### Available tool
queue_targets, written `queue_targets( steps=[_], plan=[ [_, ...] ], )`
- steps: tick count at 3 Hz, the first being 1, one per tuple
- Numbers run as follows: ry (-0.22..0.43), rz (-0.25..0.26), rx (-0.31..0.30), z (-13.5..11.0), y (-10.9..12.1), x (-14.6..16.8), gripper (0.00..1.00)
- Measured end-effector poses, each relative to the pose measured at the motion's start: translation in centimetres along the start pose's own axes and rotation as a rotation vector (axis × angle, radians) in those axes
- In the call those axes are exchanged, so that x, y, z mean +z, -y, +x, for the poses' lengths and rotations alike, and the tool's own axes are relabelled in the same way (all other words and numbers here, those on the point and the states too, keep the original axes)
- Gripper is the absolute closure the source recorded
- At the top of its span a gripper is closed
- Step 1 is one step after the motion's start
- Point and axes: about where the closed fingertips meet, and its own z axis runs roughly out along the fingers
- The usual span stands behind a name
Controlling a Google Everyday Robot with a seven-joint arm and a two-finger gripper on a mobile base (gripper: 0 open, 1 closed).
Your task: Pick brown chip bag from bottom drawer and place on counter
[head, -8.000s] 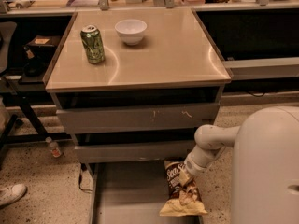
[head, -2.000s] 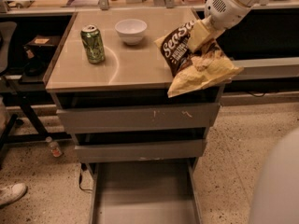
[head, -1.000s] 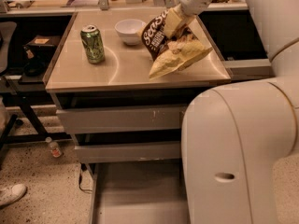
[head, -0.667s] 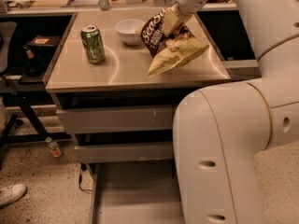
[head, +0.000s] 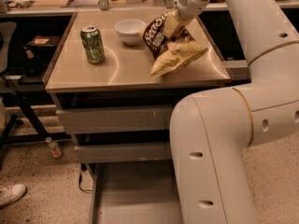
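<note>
The brown chip bag (head: 170,45) is dark brown and cream-yellow with white script. It hangs tilted over the right part of the counter (head: 126,71), its lower corner close to or touching the top. My gripper (head: 172,24) is shut on the bag's upper part, just right of the white bowl. The bottom drawer (head: 133,197) stands pulled open below, its flat grey floor bare where it shows. My white arm covers the drawer's right side.
A green can (head: 92,44) stands on the counter's left part. A white bowl (head: 130,31) sits at the back middle. Two grey drawer fronts (head: 114,119) lie under the counter. A cluttered bench runs behind. A small bottle (head: 53,147) and a shoe (head: 11,194) are on the floor at left.
The gripper lifted the chip bag out of the bottom drawer, carried it up over the counter and moved it left toward the bowl. The drawer is now empty.
</note>
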Motion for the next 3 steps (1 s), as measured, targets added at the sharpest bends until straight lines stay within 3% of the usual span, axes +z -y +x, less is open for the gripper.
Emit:
queue_targets(
  steps=[1, 3],
  plan=[
    [-0.018, 0.012, 0.022, 0.83, 1.22, 0.99, 1.0],
    [0.008, 0.019, 0.021, -0.09, 1.58, 1.89, 0.58]
  ],
)
